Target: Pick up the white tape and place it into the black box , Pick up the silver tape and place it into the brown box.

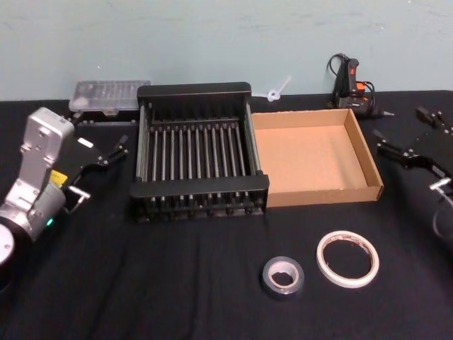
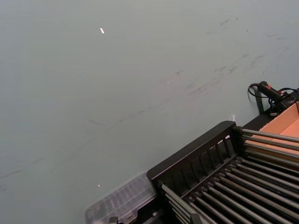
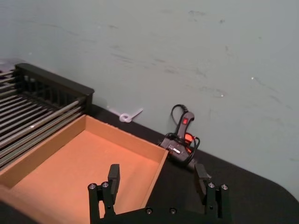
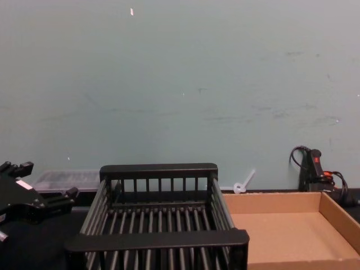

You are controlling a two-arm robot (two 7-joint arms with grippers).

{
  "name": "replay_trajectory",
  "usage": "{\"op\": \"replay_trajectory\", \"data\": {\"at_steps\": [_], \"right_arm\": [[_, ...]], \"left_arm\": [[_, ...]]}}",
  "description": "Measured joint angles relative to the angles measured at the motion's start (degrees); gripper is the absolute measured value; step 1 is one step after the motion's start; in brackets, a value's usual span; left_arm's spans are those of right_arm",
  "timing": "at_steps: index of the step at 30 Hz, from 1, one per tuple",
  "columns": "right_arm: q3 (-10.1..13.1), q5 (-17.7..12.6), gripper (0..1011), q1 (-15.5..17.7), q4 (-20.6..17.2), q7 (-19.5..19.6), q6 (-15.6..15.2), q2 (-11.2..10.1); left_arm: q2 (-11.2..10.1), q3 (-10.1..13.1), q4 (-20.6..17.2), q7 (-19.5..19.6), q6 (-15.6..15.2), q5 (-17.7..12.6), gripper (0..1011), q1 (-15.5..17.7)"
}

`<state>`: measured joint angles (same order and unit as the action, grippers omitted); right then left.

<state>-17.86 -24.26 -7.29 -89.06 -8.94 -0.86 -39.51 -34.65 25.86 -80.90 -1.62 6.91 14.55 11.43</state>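
Nearest the robot, on the black counter (image 1: 141,283), the silver tape (image 1: 283,276) lies flat, with the white tape (image 1: 347,259) flat just beside it on the right, the two rolls apart and not touching. Beyond them stand the two containers side by side, walls touching: the black box (image 1: 198,152) on the left and the brown box (image 1: 315,156) on the right, both with nothing inside. The left hand (image 1: 105,157) hangs to the left of the black box, fingers apart and gripping nothing. The right hand (image 1: 407,152) hangs to the right of the brown box, near its far right corner; in the right wrist view its fingers (image 3: 113,177) stand well apart. At the back by the wall lie a clear plastic case (image 1: 110,95) on the left, a white cable tie (image 1: 277,91), and a black glue gun (image 1: 352,85) on the right.
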Motion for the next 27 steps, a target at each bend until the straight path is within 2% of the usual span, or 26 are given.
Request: {"op": "replay_trajectory", "data": {"at_steps": [5,12,19,27], "right_arm": [[2.93,-3.46,1002,3.03,-4.95,-2.81,-4.83,-3.07],[6.21,-7.54,1002,7.59,-10.36,-5.78,-10.06,-5.80],[8.06,-9.81,1000,11.73,-13.80,-7.64,-14.18,-7.06],[8.40,-10.20,1002,14.04,-14.81,-9.09,-17.63,-7.45]], "left_arm": [[0.00,0.00,0.00,0.00,0.00,0.00,1001,0.00],[0.00,0.00,0.00,0.00,0.00,0.00,1001,0.00],[0.00,0.00,0.00,0.00,0.00,0.00,1001,0.00],[0.00,0.00,0.00,0.00,0.00,0.00,1001,0.00]]}}
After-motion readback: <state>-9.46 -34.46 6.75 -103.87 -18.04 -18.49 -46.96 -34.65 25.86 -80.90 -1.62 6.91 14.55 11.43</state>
